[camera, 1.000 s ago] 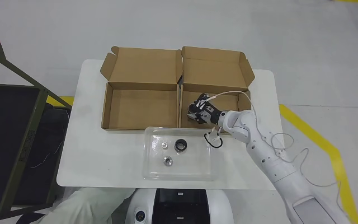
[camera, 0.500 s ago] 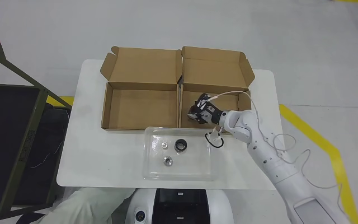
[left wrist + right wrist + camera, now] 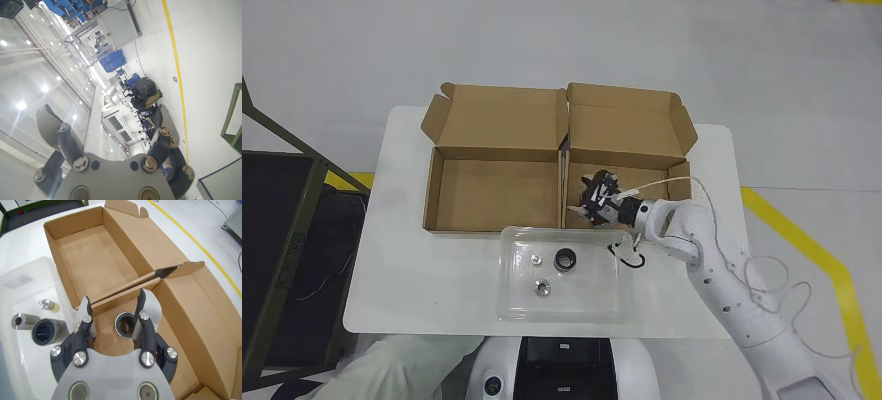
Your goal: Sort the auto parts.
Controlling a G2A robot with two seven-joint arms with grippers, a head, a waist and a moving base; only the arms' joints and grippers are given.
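My right gripper (image 3: 114,297) hangs open above the right cardboard box (image 3: 189,298), well over its floor near the wall shared with the left box. A hollow metal cylinder stands upright on that floor between the fingers, close to one of them. From above, the right gripper (image 3: 592,198) sits at the left end of the right box (image 3: 652,185). In the clear tray (image 3: 512,300) lie a black-lined cylinder (image 3: 565,259), a metal tube (image 3: 541,288) and a small bolt (image 3: 536,259). My left gripper (image 3: 104,111) is open, holds nothing and faces the room.
The left cardboard box (image 3: 492,195) stands open with a bare floor, its flap folded back. Both boxes sit side by side at the table's far half, with the tray just in front of them. A white cable (image 3: 662,168) loops from the right wrist across the right box.
The right gripper's fingers have spread apart over the right box, and the hand has risen slightly.
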